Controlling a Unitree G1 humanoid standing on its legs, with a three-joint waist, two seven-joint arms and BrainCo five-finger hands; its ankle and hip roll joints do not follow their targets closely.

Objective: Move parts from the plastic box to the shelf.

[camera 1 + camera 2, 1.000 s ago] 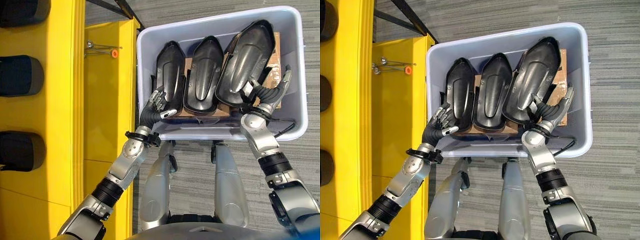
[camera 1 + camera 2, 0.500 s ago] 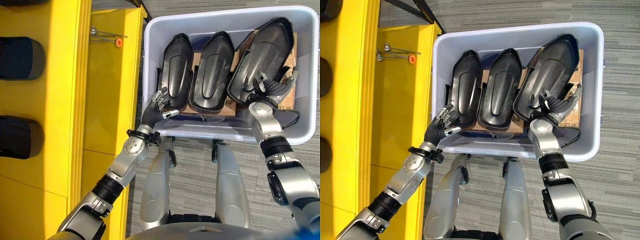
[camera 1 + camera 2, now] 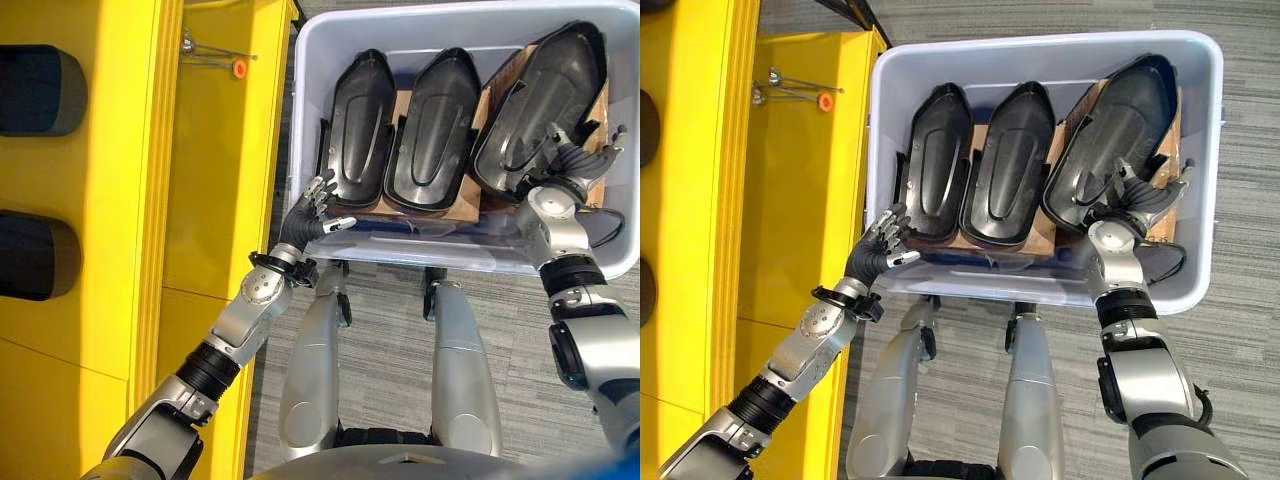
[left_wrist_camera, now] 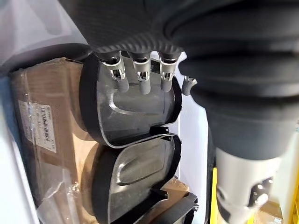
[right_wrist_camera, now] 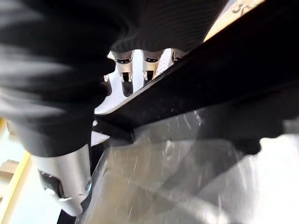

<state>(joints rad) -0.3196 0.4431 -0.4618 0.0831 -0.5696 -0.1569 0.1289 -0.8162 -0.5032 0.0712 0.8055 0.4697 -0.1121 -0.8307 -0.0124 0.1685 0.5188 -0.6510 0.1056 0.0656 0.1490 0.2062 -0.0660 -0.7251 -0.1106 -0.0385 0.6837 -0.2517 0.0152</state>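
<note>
Your right hand (image 3: 568,172) sits at the near end of the rightmost black part (image 3: 535,110), fingers spread open at its edge. Your left hand (image 3: 308,215) hovers by the box's near left corner, just beside the leftmost part (image 3: 358,128), fingers loosely spread and holding nothing. The plastic box (image 3: 470,26) holds three parts side by side on cardboard (image 3: 462,208); the yellow shelf (image 3: 130,220) stands to its left.

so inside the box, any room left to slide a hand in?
Bare floor of the plastic box shows along its far wall, beyond the part tips, and a strip along the near wall. The three black parts sit packed side by side on cardboard; the right hand occupies the right corner.
</note>
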